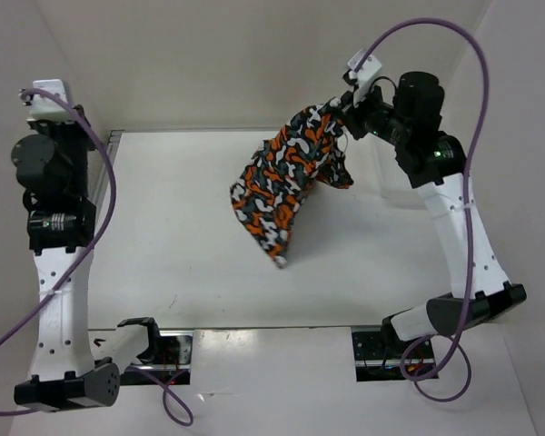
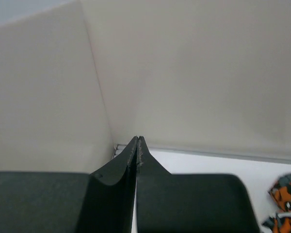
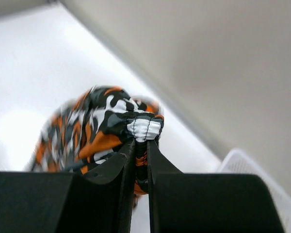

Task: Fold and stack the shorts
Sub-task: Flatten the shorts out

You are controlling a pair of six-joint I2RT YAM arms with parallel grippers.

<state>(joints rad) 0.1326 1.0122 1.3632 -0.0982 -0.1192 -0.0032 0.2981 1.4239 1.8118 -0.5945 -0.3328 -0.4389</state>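
The shorts (image 1: 286,182), printed in orange, black, white and grey blotches, hang in the air over the back middle of the table. My right gripper (image 1: 338,113) is shut on their hem at the top, and the cloth drapes down to the left with its lowest corner near the table. In the right wrist view the bunched hem (image 3: 144,128) sticks out between my fingertips. My left gripper (image 2: 137,141) is shut and empty, raised at the far left by the back corner. A bit of the shorts (image 2: 285,204) shows at the lower right of the left wrist view.
The white table (image 1: 182,236) is walled in by white panels at the back and sides. A white mesh basket (image 3: 262,179) shows at the lower right of the right wrist view. Purple cables loop off both arms.
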